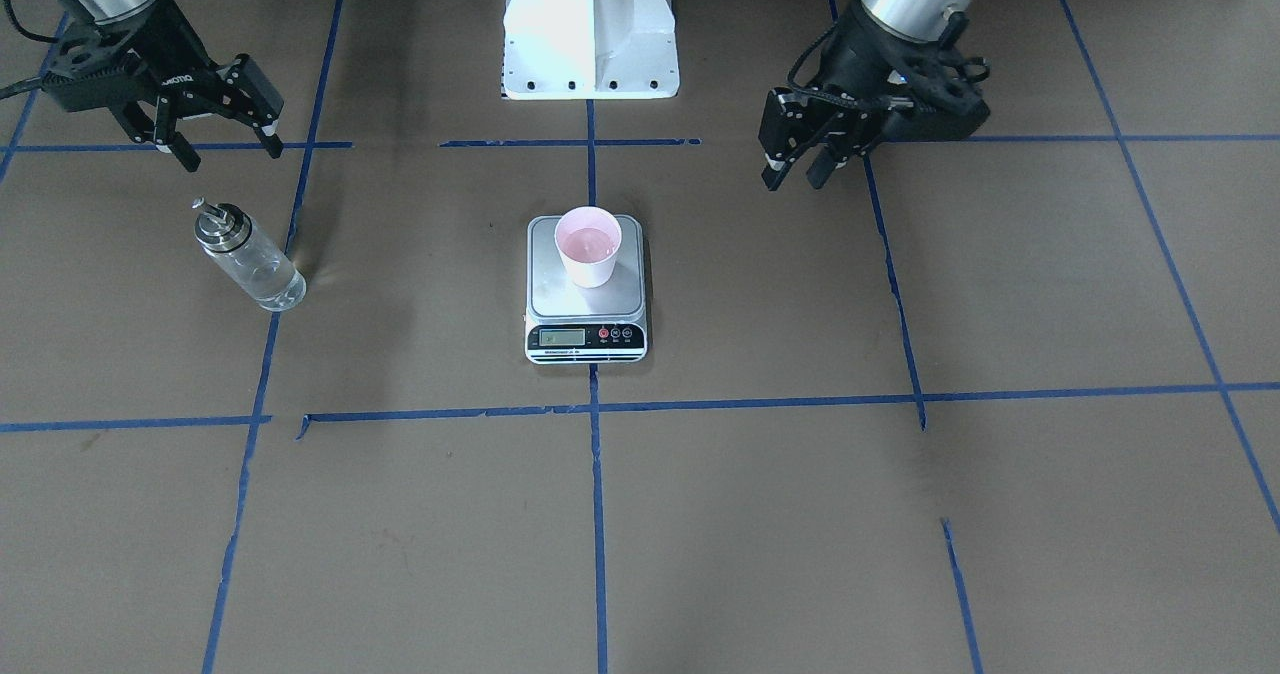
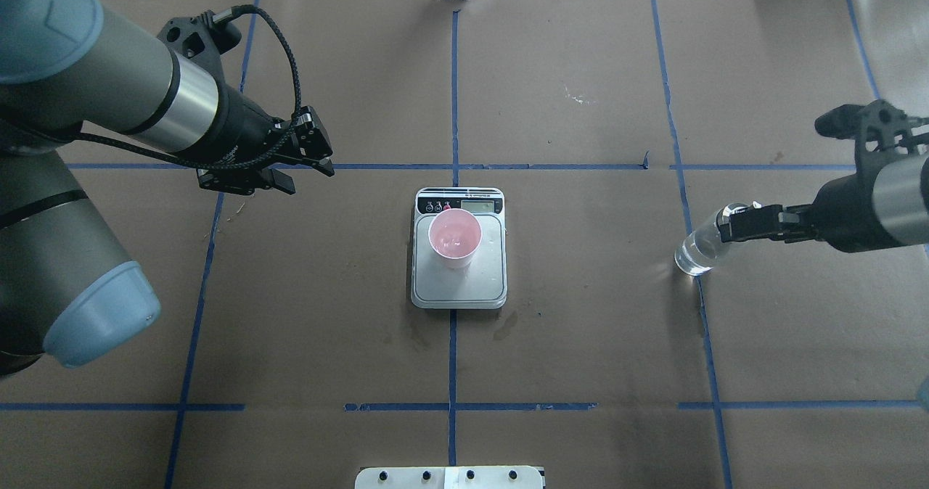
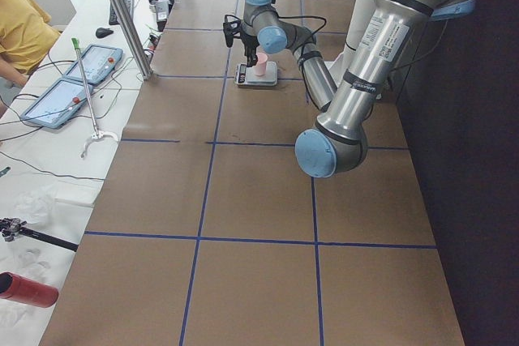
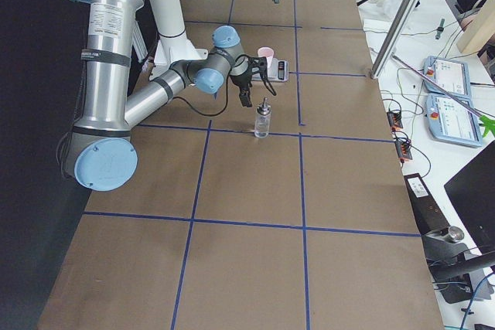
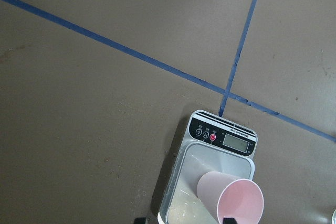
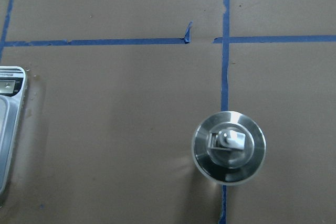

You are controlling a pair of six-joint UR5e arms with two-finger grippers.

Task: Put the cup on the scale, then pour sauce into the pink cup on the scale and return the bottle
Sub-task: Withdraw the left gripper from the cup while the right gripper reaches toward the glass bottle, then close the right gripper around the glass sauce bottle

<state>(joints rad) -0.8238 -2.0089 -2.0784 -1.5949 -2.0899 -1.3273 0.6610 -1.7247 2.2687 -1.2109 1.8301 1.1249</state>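
We see the pink paper cup point(image 1: 588, 246) standing upright on the steel platform of the digital kitchen scale point(image 1: 585, 338), near its middle, at the centre of the brown paper surface point(image 1: 760, 514). Well apart, on the robot's right, the clear glass bottle point(image 1: 250, 259) stands upright on a blue tape line. The right pincer point(image 1: 232, 159) hangs near it, fingers spread and empty. The left pincer point(image 1: 792, 182) hovers beside the scale, also parted and holding nothing.
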